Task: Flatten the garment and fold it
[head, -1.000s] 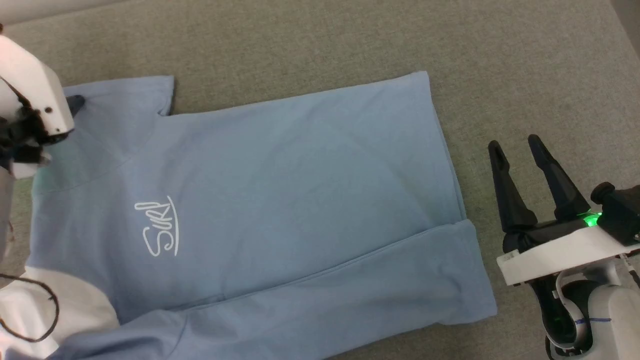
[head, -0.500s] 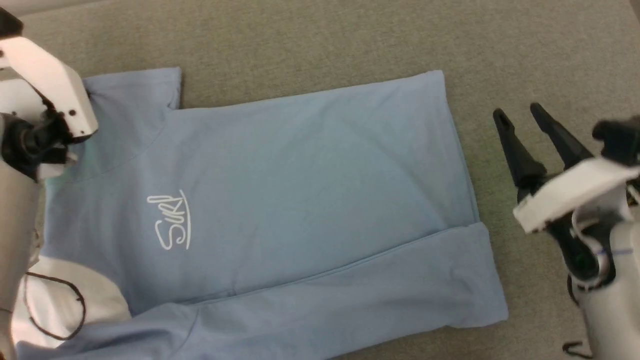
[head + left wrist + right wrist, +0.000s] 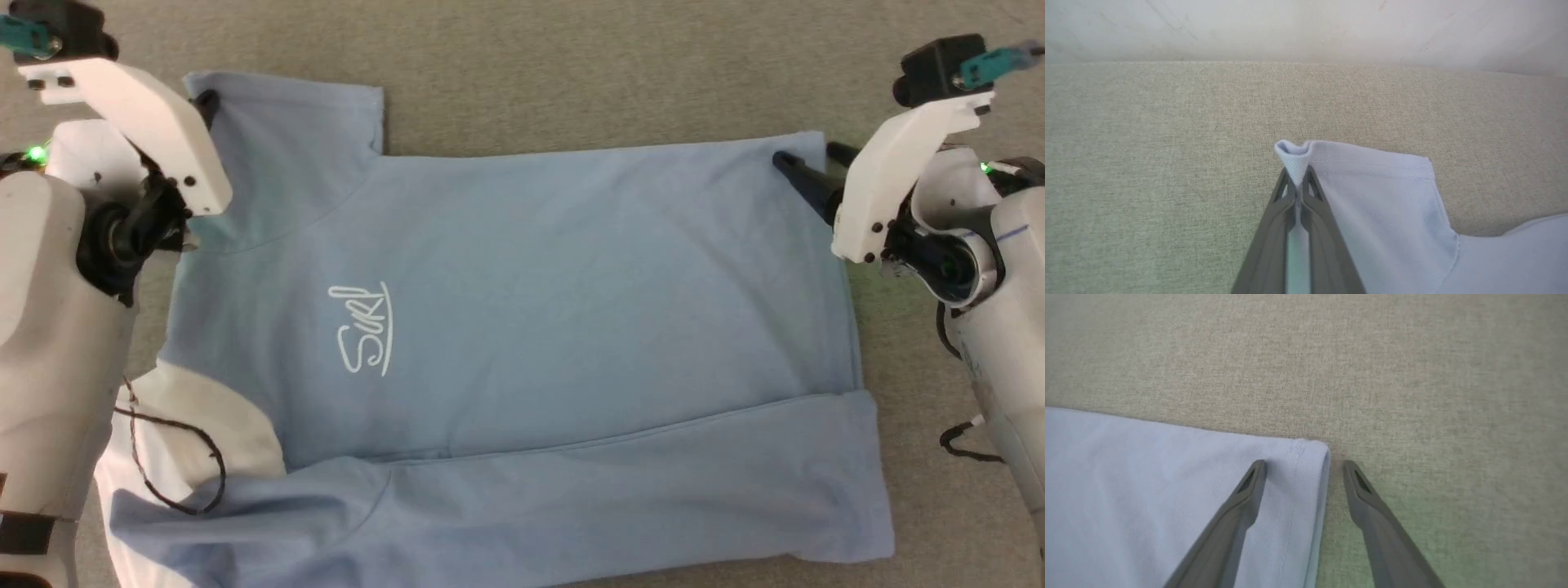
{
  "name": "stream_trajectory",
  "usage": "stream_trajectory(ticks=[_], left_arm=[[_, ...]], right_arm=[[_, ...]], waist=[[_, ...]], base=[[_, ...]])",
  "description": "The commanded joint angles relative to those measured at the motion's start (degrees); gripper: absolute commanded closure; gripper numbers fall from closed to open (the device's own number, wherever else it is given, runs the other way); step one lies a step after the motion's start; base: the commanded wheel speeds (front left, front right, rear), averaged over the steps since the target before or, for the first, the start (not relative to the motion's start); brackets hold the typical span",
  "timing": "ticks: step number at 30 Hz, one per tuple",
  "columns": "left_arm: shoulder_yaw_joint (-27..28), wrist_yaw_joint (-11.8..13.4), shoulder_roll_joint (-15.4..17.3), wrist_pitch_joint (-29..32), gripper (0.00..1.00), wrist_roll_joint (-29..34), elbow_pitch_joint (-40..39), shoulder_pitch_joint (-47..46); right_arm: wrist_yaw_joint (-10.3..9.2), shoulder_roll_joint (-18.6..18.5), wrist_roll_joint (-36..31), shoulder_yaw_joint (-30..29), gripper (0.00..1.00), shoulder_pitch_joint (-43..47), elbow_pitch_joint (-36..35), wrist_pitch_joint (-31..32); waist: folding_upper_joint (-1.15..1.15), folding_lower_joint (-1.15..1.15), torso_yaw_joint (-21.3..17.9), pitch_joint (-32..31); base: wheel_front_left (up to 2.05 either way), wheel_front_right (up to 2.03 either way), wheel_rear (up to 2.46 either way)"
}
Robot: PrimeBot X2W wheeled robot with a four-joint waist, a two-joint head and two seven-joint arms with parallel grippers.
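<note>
A thin black cable (image 3: 175, 457) loops over the white panel (image 3: 245, 429) at the near left of the garment (image 3: 531, 310), which lies spread on a grey-beige woven surface (image 3: 571, 73) — light blue, mostly smooth, near edge folded over, white "Surf" lettering (image 3: 365, 328) up. Its length runs sideways: sleeve left, hem right. The left gripper (image 3: 1298, 176) pinches the far sleeve's corner; the right gripper (image 3: 1303, 469) gapes wide astride the far hem corner, holding nothing.

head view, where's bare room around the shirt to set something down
Widest free patch: the surface beyond the shirt's far edge, between the left gripper shut on the sleeve corner and the open right gripper straddling the hem corner. A narrow strip lies between the hem and the right arm. Crowded: both corners, and the left side by the left arm.
</note>
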Motion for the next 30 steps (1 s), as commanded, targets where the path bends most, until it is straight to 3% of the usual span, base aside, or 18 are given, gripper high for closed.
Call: stream_trajectory(ticks=[1, 3, 4, 5, 6, 9, 11, 17, 21, 25, 30], left_arm=[[-0.05, -0.36, -0.41, -0.7, 1.0, 0.16, -0.88, 0.2], [-0.23, -0.56, -0.38, -1.13, 1.0, 0.33, -1.69, 0.2], [-0.31, -0.65, -0.3, -1.29, 1.0, 0.42, -2.0, 0.24], [-0.32, -0.73, -0.34, -1.47, 1.0, 0.35, -2.31, 0.35], [-0.33, -0.75, -0.38, -1.56, 1.0, 0.27, -2.54, 0.52], [-0.25, -0.87, -0.36, -2.18, 1.0, 0.08, -3.12, 1.1], [0.1, -0.95, -0.14, -3.11, 1.0, -0.03, -3.52, 1.51], [2.09, -0.84, 0.68, -7.28, 1.0, -0.72, -5.8, 4.02], [3.88, -0.21, 1.37, -10.0, 1.0, -1.99, -9.38, 9.09], [6.03, 1.85, 2.89, -12.31, 1.0, -3.31, -16.08, 18.62], [8.24, 6.84, 3.75, -14.3, 1.0, -4.7, -27.44, 34.79]], right_arm=[[-0.04, -0.02, 0.77, 1.06, 0.0, -1.67, 2.58, 1.52], [-0.04, 0.23, 1.6, 2.79, 0.0, -2.99, 6.15, 5.06], [-0.04, 0.28, 2.13, 3.8, 0.52, -3.4, 7.74, 7.34], [-0.04, 0.25, 2.52, 4.79, 0.72, -3.7, 9.07, 9.52], [-0.04, 0.21, 2.9, 5.71, 1.0, -3.9, 10.06, 11.45], [-0.04, -0.29, 3.85, 8.11, 1.0, -4.38, 11.13, 14.94], [-0.04, -1.0, 4.24, 9.06, 1.0, -4.89, 10.02, 13.92], [-0.04, -4.49, 3.14, 9.55, 1.0, -5.35, 3.45, 0.03], [-0.04, -6.67, 2.84, 9.17, 1.0, -0.87, -0.91, -7.04], [-0.04, -7.77, 2.96, 8.48, 1.0, 7.13, -5.13, -11.17], [-0.04, -7.46, 3.61, 6.2, 1.0, 18.67, -7.56, -14.94]], waist=[[0.0, -0.01, 1.8, 0.79], [0.0, -0.01, 2.17, 0.94], [0.0, -0.01, 2.3, 0.95], [0.0, -0.01, 2.4, 0.9], [0.0, -0.01, 2.45, 0.81], [0.0, -0.01, 2.46, 0.3], [0.0, -0.01, 2.42, -0.3], [0.0, -0.01, 2.59, -4.59], [0.0, -0.01, 3.1, -9.09], [0.0, -0.01, 3.1, -13.29], [0.0, -0.01, 3.34, -16.53]], base=[[0.0, 0.0, 0.0], [0.0, 0.0, 0.0], [0.0, 0.0, 0.0], [0.0, 0.0, 0.0], [0.0, 0.0, 0.0], [0.0, 0.0, 0.0], [0.0, 0.0, 0.0], [0.0, 0.0, 0.0], [0.0, 0.0, 0.0], [0.0, 0.0, 0.0], [0.0, 0.0, 0.0]])
